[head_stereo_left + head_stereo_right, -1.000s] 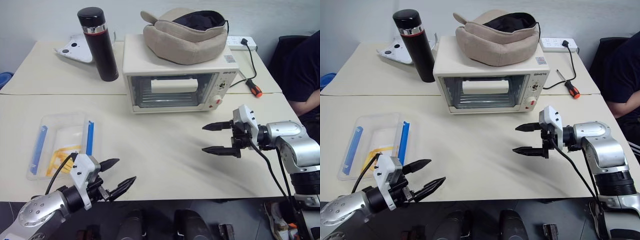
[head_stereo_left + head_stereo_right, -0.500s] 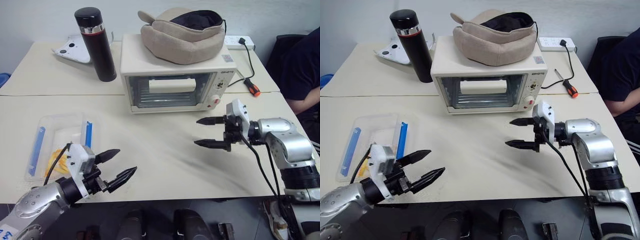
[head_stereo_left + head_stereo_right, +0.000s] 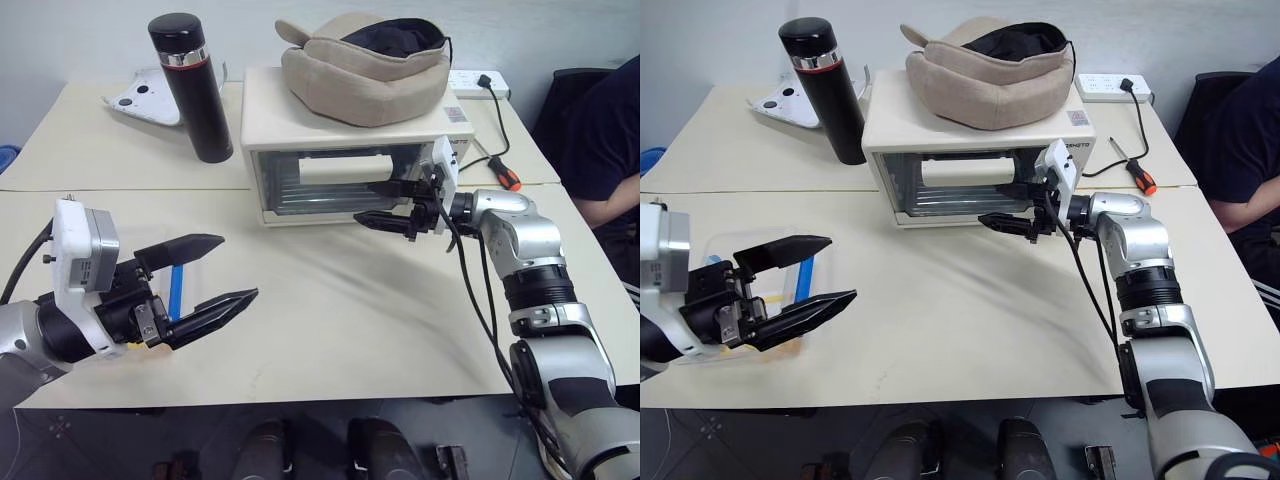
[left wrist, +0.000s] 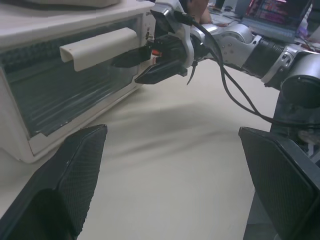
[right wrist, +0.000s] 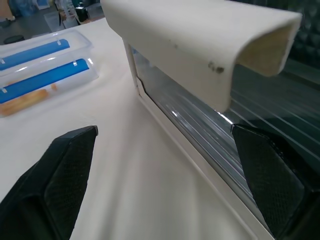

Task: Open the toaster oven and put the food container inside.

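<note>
Right hand [image 3: 383,203] reached the closed toaster oven [image 3: 340,150] handle [image 3: 345,168], fingers apart; left hand [image 3: 212,274] rose, fingers apart.

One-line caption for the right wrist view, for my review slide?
Right gripper, jaws open, faces the closed toaster oven's handle; food container lies beyond on the table.

Handle: I see the toaster oven's white bar handle [image 5: 210,50] close up, one end of it hollow.
Door: the glass door [image 5: 280,130] under it looks shut, rack wires behind it.
My right gripper [image 5: 165,185]: black fingers spread wide, both below the handle, gripping nothing.
Container: the food container [image 5: 45,75] lies well apart on the table [image 5: 135,200], blue clips and a yellow strip visible.
</note>
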Robot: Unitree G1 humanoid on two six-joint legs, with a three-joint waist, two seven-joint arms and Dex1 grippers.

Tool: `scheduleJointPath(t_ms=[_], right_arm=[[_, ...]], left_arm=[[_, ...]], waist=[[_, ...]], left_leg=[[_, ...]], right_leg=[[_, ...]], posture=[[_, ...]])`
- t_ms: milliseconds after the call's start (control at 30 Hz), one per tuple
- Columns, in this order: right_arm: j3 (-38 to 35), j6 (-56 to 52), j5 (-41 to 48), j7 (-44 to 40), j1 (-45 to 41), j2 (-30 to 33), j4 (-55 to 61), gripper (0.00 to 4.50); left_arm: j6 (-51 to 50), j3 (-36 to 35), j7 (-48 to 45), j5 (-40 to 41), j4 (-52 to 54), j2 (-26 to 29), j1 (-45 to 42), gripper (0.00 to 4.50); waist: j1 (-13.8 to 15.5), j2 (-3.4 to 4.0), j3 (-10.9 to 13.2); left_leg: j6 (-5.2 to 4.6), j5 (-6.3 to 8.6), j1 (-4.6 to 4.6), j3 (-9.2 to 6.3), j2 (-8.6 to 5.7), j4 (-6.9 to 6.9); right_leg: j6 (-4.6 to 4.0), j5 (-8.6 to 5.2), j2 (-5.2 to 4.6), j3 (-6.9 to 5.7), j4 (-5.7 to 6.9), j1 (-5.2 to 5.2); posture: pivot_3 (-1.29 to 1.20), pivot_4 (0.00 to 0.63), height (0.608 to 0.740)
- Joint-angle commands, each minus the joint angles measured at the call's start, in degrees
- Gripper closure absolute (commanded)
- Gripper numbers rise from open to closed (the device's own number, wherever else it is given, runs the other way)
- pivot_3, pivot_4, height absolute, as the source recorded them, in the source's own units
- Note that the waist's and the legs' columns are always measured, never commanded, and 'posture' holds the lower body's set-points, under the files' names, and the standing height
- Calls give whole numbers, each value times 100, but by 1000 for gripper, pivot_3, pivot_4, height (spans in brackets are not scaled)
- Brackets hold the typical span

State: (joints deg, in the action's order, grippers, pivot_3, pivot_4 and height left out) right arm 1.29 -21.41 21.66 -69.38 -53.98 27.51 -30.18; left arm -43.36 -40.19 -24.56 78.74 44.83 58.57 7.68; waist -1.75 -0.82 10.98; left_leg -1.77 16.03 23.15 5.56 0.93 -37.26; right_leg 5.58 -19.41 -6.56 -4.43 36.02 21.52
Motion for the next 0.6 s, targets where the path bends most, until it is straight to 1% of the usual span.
scheduleJointPath(t_ms=[33, 167, 300, 367, 400, 500, 600], right_arm=[[-262, -185, 418, -313, 1, 139, 744, 28], [-182, -438, 623, -542, 424, 294, 1588, 28], [-95, -584, 635, -523, 781, 344, 2103, 28], [-34, -555, 544, -416, 918, 314, 2218, 0], [5, -531, 490, -327, 1006, 282, 2286, 0], [18, -596, 527, -115, 1200, 203, 2529, 0], [-4, -685, 623, 5, 1389, 170, 2806, 0]], left_arm=[[33, -39, -25, -239, -10, -20, 66, 0], [117, 264, -33, -567, -152, -68, -88, 0], [284, 815, -42, -1059, -553, -143, -694, 0], [366, 1092, -239, -1077, -815, -208, -1200, 397], [398, 1445, -245, -1262, -1061, -233, -1747, 539], [441, 2270, -336, -1820, -1637, -357, -3000, 1408], [491, 2813, -596, -2337, -2162, -556, -3850, 2291]], waist=[[-1, 1, 1], [17, 1, 1], [21, 1, 1], [20, 1, 1], [19, 1, 1], [31, 0, 0], [23, 0, 0]], left_leg=[[2, -1, 0, 0, 1, 3], [4, 0, 2, -1, 2, 18], [3, 2, 4, 0, 0, 14], [4, 1, 3, 2, -1, 13], [5, 1, 2, 2, -1, 13], [12, -3, 1, 1, 0, 10], [10, -4, 2, 4, -3, 10]], right_leg=[[0, 0, 1, 0, 0, 2], [0, 0, 3, -1, 6, 3], [0, 0, 2, -1, 4, 3], [0, 0, 2, -1, 4, 4], [0, 0, 2, 0, 5, 5], [0, 0, 8, -3, 5, 8], [1, 1, 12, -3, 29, 8]], posture=[[0, 150, 740], [0, 150, 740], [0, 150, 740], [0, 150, 740], [0, 150, 740], [0, 150, 740], [0, 150, 740]])
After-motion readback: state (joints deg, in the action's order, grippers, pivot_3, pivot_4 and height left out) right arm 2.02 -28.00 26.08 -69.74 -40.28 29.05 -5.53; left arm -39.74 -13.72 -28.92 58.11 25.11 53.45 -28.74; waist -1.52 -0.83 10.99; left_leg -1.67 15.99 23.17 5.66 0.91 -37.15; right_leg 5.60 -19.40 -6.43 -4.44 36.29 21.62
